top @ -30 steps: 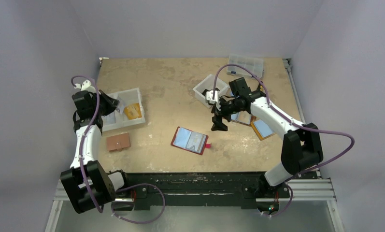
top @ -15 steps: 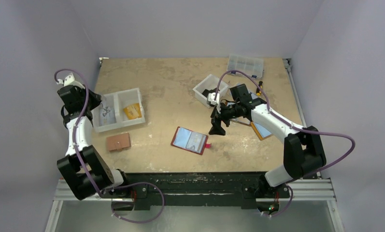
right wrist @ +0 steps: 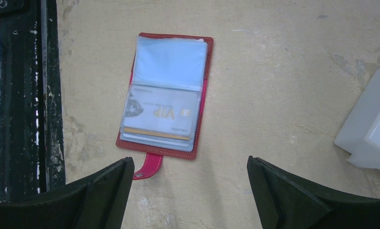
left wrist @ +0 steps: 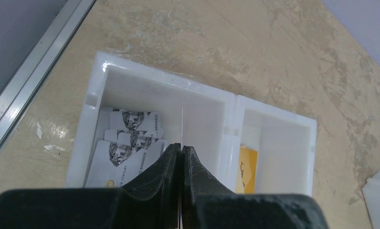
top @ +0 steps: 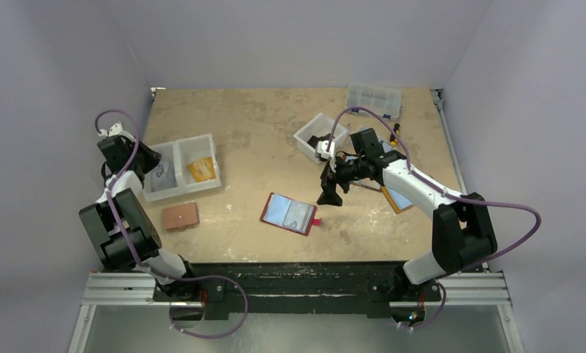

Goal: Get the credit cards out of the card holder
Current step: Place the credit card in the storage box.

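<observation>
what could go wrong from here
1. The left end effector pinches a card edge-on above the tray; the card may slip or miss its compartment.
2. The holder lies open and loose, with nothing pinning it; when the open right end effector pulls, the whole holder could drag along.
3. Several cards are stacked in one sleeve, so two might come out together.
</observation>
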